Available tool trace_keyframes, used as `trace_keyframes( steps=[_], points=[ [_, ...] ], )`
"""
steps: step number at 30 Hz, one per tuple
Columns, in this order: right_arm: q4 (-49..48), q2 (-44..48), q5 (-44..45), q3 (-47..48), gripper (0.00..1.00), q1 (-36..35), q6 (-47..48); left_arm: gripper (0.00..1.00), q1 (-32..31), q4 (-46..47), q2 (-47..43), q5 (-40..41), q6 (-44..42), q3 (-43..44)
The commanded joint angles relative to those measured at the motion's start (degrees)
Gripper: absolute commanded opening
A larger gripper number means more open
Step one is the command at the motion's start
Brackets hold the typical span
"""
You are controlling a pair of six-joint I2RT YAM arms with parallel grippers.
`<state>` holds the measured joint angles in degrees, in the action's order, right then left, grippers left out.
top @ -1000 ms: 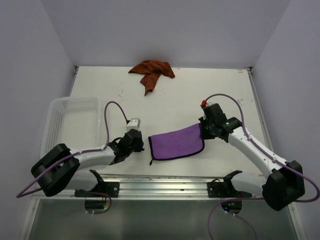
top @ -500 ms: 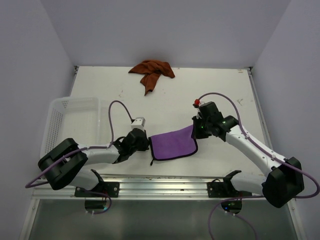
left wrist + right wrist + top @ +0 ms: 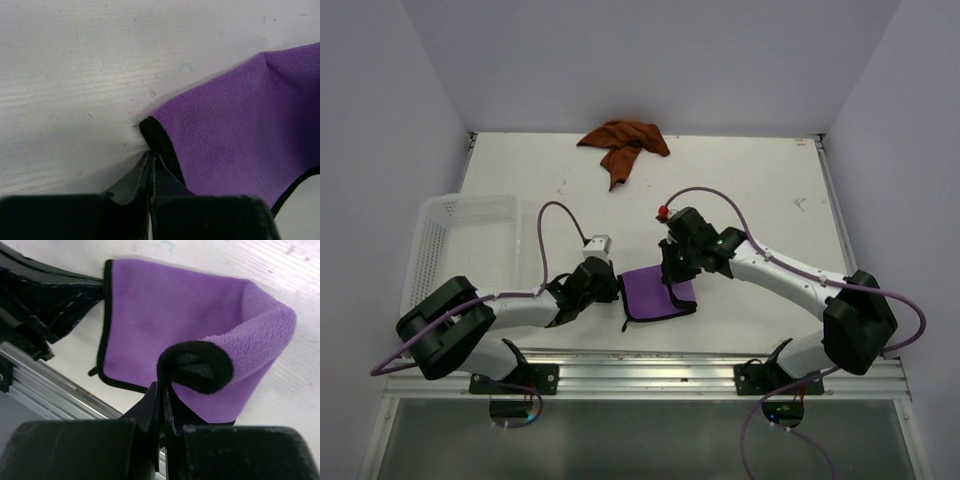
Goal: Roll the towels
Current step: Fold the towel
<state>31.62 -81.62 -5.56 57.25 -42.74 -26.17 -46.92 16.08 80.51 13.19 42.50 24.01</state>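
The purple towel (image 3: 655, 292) lies near the table's front edge, its right part lifted and folded over to the left. My left gripper (image 3: 616, 290) is shut on its black-edged left corner (image 3: 150, 131), low on the table. In the left wrist view the left gripper (image 3: 151, 154) shows its tips pinched at that corner, with the purple towel (image 3: 235, 125) spreading to the right. My right gripper (image 3: 164, 387) is shut on the opposite edge, which curls into a black-lined loop (image 3: 195, 365) above the flat purple towel (image 3: 145, 310). The rust-orange towel (image 3: 625, 140) lies crumpled at the table's back.
A white perforated basket (image 3: 430, 215) stands at the left side of the table, beside the left arm. A metal rail (image 3: 650, 365) runs along the front edge. Grey walls close in the table on three sides.
The right gripper has carried the purple towel's right edge leftward, folding it over so the towel looks much narrower. The left gripper slid right to the towel's left corner and has held there.
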Motion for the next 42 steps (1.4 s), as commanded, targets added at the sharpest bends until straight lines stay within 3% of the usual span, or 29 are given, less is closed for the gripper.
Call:
trace_keyframes(
  steps=[1,12,25,34,42],
  points=[
    [-2.87,-1.95,0.29,4.35,0.0,-2.87,-2.12,0.0,-0.19,1.85,-0.35,-0.71,0.74,0.07],
    [-5.16,-11.27,1.51,8.84,0.0,-9.99,-3.97,0.0,-0.19,2.29,-0.62,-1.06,0.48,-0.37],
    [-7.18,-18.39,3.37,11.92,0.0,-12.1,-6.08,0.0,-0.19,2.82,-2.02,-1.41,0.56,-2.03],
    [-8.41,-19.37,1.52,12.79,0.26,-12.1,-7.49,0.0,-0.19,2.29,-2.64,-1.41,0.39,-2.13],
    [-3.59,-12.78,5.03,12.09,0.32,-12.1,-6.08,0.0,-0.19,1.68,-2.9,-0.8,0.39,-2.3]
  ],
)
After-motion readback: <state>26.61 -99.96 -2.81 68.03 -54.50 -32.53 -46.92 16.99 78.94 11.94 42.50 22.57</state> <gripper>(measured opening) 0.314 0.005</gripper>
